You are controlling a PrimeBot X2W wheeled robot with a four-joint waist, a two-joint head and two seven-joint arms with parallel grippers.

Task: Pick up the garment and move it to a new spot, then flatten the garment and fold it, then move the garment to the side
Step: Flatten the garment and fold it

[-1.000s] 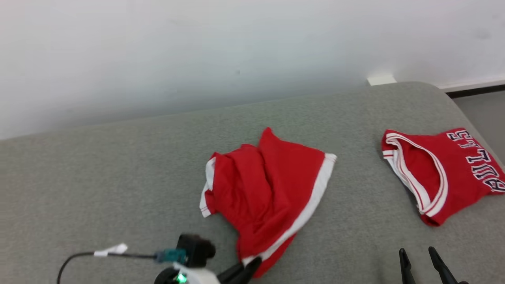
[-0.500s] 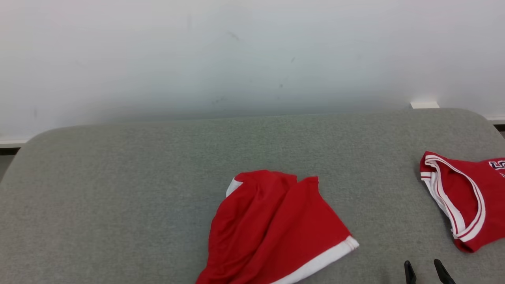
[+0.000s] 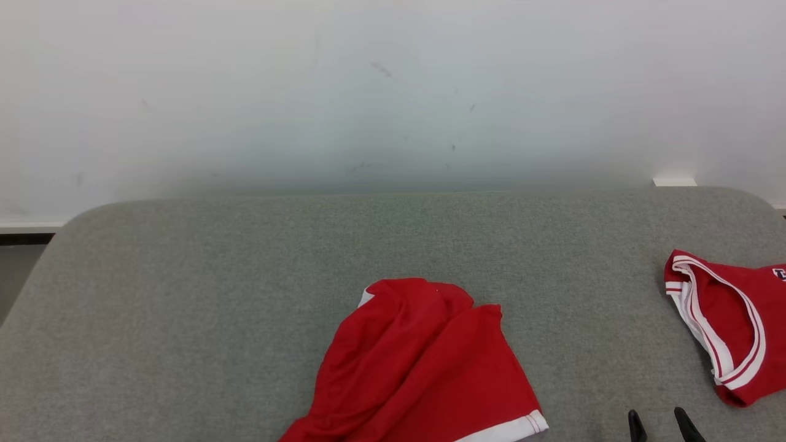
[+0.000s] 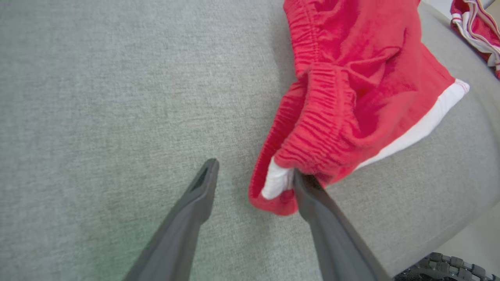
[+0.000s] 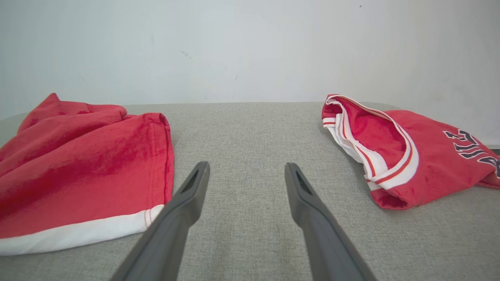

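The garment, red shorts with white hem trim, lies crumpled at the front middle of the grey cushioned surface. In the left wrist view my left gripper stands open just above the surface. The shorts' gathered waistband rests against its right finger and nothing is clamped. My right gripper is open and empty at the lower right. In its own wrist view my right gripper hovers over bare fabric, with the shorts to its left.
A second red garment, a jersey with white trim and dark lettering, lies at the right end of the surface, also seen as the jersey. A white wall runs behind. The surface's rounded near edge drops off by the left gripper.
The head camera has tilted up and turned, so the picture has shifted. My left gripper, shut on the shorts' lower corner a second ago, has opened and let them go. The right gripper stays open.
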